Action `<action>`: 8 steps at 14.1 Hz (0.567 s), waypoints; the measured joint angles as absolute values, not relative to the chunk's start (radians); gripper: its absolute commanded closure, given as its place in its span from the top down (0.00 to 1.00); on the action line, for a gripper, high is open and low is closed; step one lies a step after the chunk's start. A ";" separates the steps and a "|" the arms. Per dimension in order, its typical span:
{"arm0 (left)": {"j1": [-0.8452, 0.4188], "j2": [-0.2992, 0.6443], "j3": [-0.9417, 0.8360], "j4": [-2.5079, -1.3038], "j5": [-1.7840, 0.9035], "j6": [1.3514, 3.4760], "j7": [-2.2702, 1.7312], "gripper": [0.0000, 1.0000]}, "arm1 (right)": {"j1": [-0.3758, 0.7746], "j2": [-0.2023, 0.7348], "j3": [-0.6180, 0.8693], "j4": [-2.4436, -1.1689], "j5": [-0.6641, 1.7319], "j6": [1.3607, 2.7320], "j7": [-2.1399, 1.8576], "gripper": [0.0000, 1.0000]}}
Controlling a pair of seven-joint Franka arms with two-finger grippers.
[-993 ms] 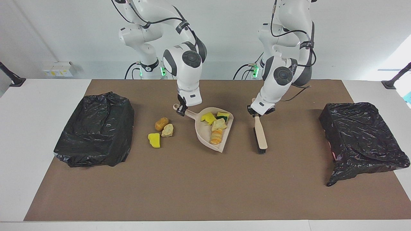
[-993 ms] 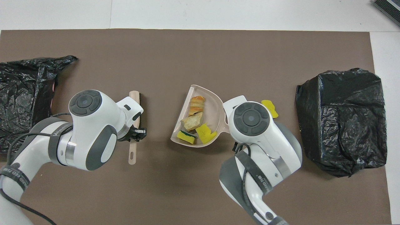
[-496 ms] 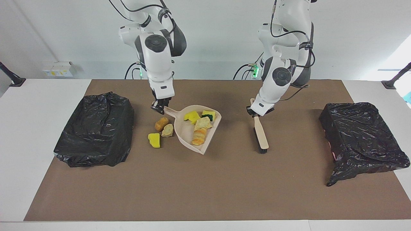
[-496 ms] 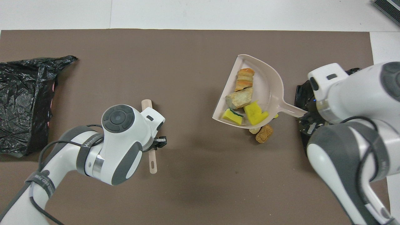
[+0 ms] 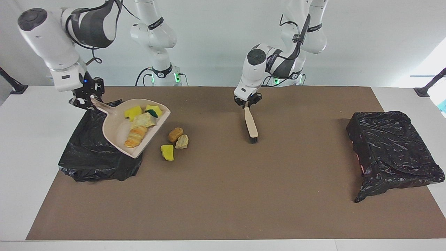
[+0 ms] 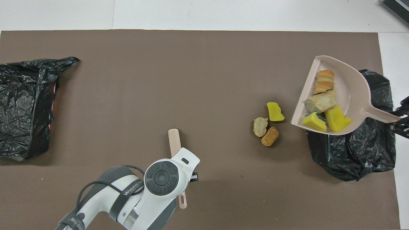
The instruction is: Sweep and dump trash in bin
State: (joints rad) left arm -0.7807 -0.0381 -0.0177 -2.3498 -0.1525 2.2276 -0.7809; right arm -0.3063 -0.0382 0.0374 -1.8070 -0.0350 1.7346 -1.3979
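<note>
We see the right gripper (image 5: pixel 85 101) raised over the bin (image 5: pixel 94 153) at the right arm's end of the worktop (image 5: pixel 223 195), its fingers clenched on the handle of the dustpan (image 5: pixel 116 134). The dustpan hangs in the air, tilted, its open lip lower than its handle and reaching past the bin's edge on the side of the loose trash. In the overhead view the dustpan (image 6: pixel 351 92) covers part of that bin (image 6: pixel 358 150).

Four pieces of trash lie in the dustpan: two yellow chunks (image 5: pixel 133 111) toward the handle, one of them with a dark green face, a beige piece (image 5: pixel 143 120) in the middle, and an orange piece (image 5: pixel 135 136) nearest the lip.

Three more pieces lie on the brown mat (image 5: pixel 223 209) just beside the bin: a brown lump (image 5: pixel 175 134), a pale lump (image 5: pixel 182 141) touching it, and a yellow lump (image 5: pixel 167 152) close by, farther from the robots.

The left gripper (image 5: pixel 247 101) is over the robots' side of the mat, about midway between the bins, its fingers clenched on the handle end of the brush (image 5: pixel 251 125). The brush slants down and away from the robots, bristles at the mat; we cannot tell whether they touch it.

A second bin (image 5: pixel 393 153), also lined with black plastic, sits at the left arm's end.
</note>
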 measured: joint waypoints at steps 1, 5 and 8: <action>-0.793 -0.046 -0.018 -2.360 -0.164 2.234 -0.791 0.34 | -0.331 -0.038 0.018 -1.806 -0.068 1.742 -1.472 0.00; -0.787 -0.049 -0.001 -2.359 -0.172 2.242 -0.796 1.00 | -0.409 -0.017 0.004 -1.808 -0.211 1.869 -1.671 0.00; -0.702 -0.034 0.013 -2.312 -0.170 2.242 -0.756 1.00 | -0.409 0.015 0.013 -1.813 -0.353 1.952 -1.715 0.00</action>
State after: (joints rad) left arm -0.7022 -0.0341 0.0127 -2.3117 -0.1702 2.2420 -0.7564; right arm -0.4091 0.0151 0.0131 -1.8130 -0.3525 1.9523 -1.7146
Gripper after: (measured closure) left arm 0.075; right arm 0.683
